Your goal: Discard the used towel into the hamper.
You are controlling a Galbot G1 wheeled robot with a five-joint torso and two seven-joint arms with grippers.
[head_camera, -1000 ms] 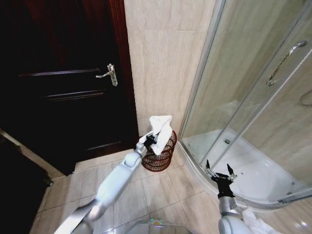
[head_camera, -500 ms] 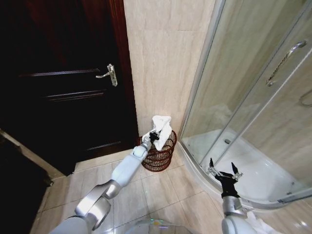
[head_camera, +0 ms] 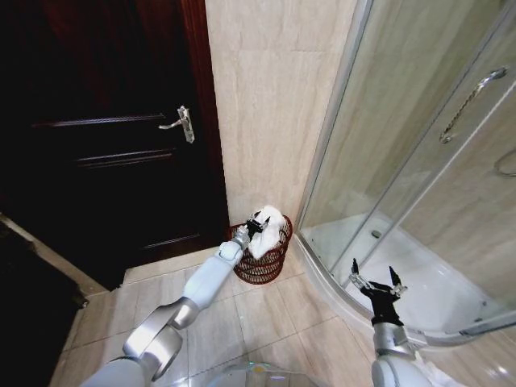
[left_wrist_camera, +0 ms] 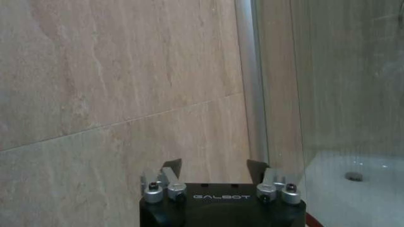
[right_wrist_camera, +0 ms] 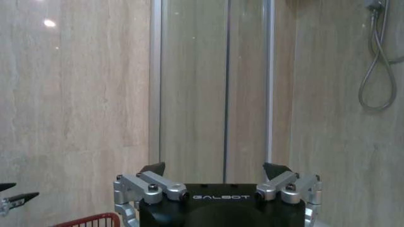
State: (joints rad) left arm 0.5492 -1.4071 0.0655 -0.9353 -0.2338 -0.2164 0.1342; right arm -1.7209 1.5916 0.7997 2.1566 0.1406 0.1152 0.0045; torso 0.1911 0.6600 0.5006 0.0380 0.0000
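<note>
One white towel [head_camera: 268,230] lies slumped in the hamper [head_camera: 262,268] beneath the spread-fingered left gripper [head_camera: 256,226], so the drop looks made, leaving only a clean retreat, while the right gripper [head_camera: 376,283] idles, splayed.

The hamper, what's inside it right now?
A white towel sits in the hamper, bunched above the rim, with the open left gripper just over it. The basket's bottom is hidden by the towel.
</note>
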